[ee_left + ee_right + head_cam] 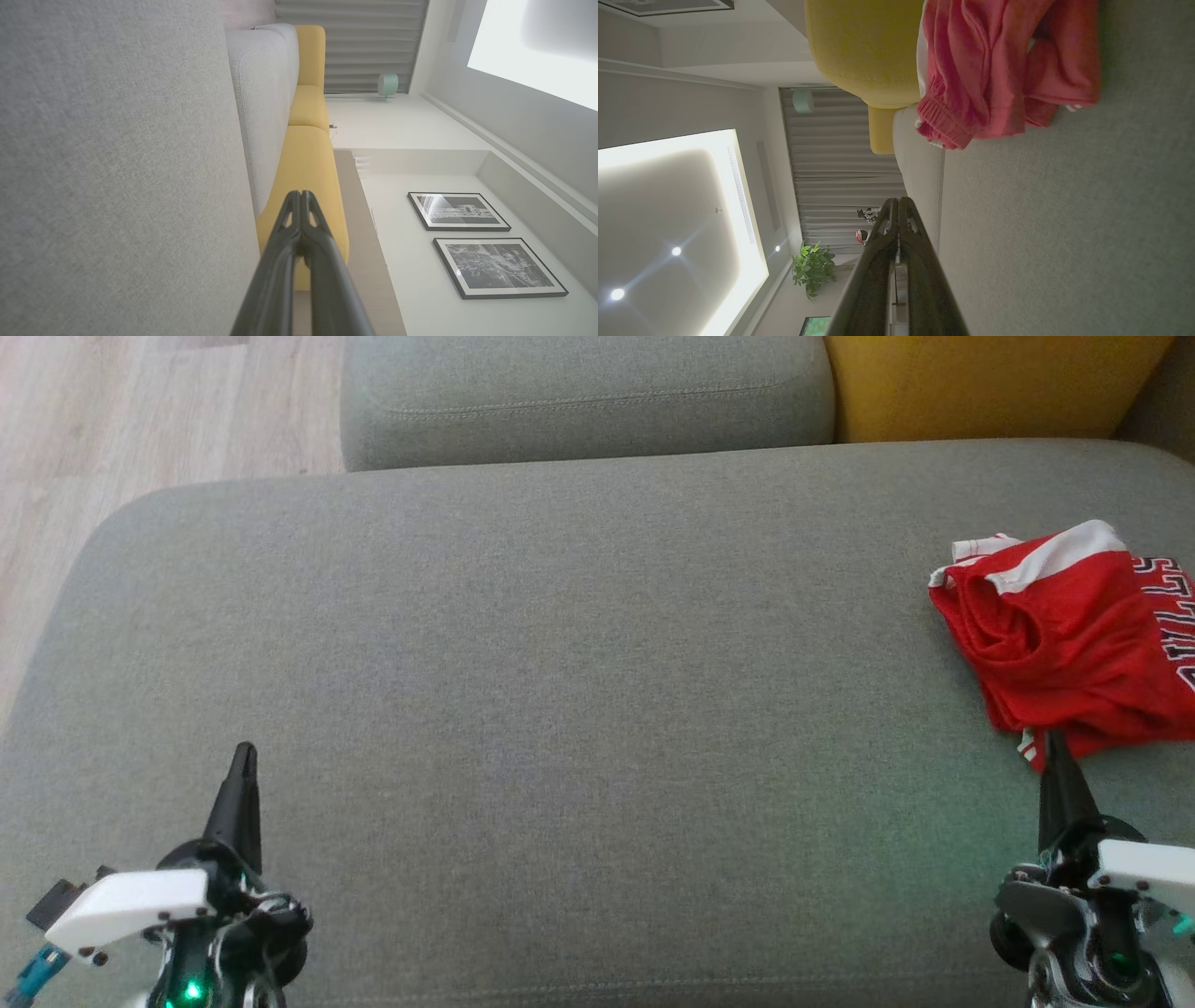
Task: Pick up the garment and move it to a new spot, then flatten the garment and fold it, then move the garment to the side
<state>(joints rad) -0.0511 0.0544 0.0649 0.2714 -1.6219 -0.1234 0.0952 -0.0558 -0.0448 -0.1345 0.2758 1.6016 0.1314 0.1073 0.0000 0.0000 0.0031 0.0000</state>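
Observation:
The garment [1064, 635] is a red jersey with white trim and lettering, lying crumpled at the right edge of the grey sofa seat [560, 709]. In the right wrist view the garment [999, 70] bunches at the top, ahead of the fingers. My right gripper [1055, 742] is shut and empty, its tip just short of the garment's near hem. Far off at the lower left, my left gripper [245, 751] is also shut, with nothing in it. Its fingers [299, 200] meet at the tips over the seat.
A grey back cushion [588, 401] and a yellow cushion [990, 383] stand behind the seat. Wooden floor [140, 420] lies beyond the seat's rounded left corner. The broad middle of the seat is bare fabric.

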